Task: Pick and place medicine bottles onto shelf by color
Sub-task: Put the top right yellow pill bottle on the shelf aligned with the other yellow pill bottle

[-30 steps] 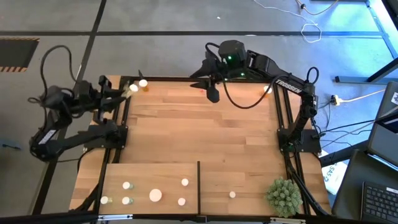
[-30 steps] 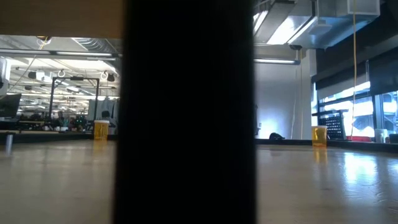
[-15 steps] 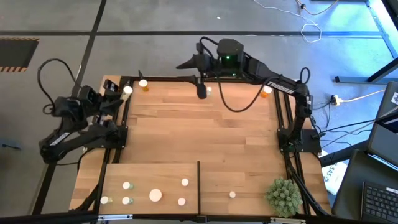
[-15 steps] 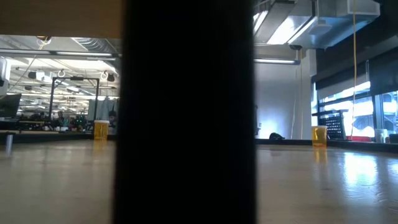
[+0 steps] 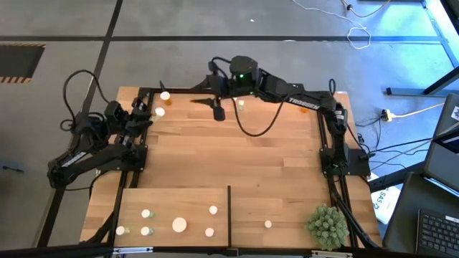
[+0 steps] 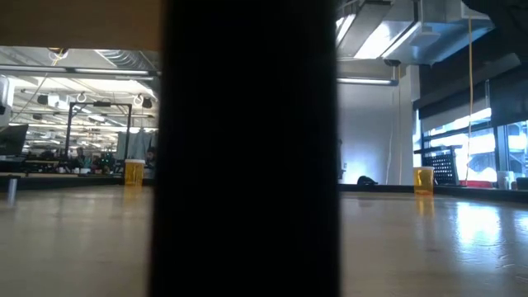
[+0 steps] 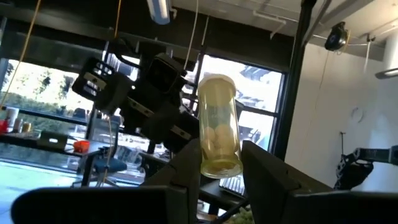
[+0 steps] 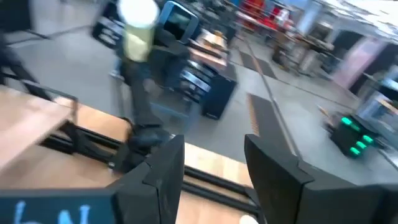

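A grey concrete floor [image 5: 179, 21] surrounds the planked wooden tabletop [image 5: 237, 154], crossed by dark seams. Right of the tabletop lie white cables [image 5: 358, 32] and a laptop [image 5: 437, 229]. Beyond its far edge, large windows [image 6: 462, 136] glow bright and ceiling strip lights [image 6: 375, 37] shine overhead.

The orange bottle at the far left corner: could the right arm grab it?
Probably yes: the right pincer is open and empty, bare tabletop between it and the orange bottle; the left pincer is close.

Six white-capped medicine bottles [image 5: 178, 224] stand on the shelf [image 5: 172, 197] left of its divider [image 5: 229, 215], one right.
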